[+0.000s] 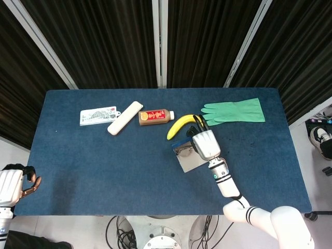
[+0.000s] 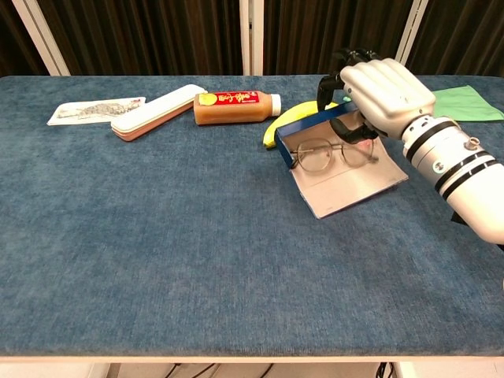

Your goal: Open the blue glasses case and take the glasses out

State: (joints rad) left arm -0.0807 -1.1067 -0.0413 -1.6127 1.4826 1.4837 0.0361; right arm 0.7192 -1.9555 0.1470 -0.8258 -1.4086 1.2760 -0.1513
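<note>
**Right hand at the open case**

The blue glasses case lies open at the surface's 2 o'clock, touching the banana. The right hand pinches the glasses over it. Left hand idles at 8 o'clock, fingers curled on nothing.

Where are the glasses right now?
In the chest view the glasses lie right of centre on the opened blue glasses case, under the right hand, just in front of the banana.
</note>
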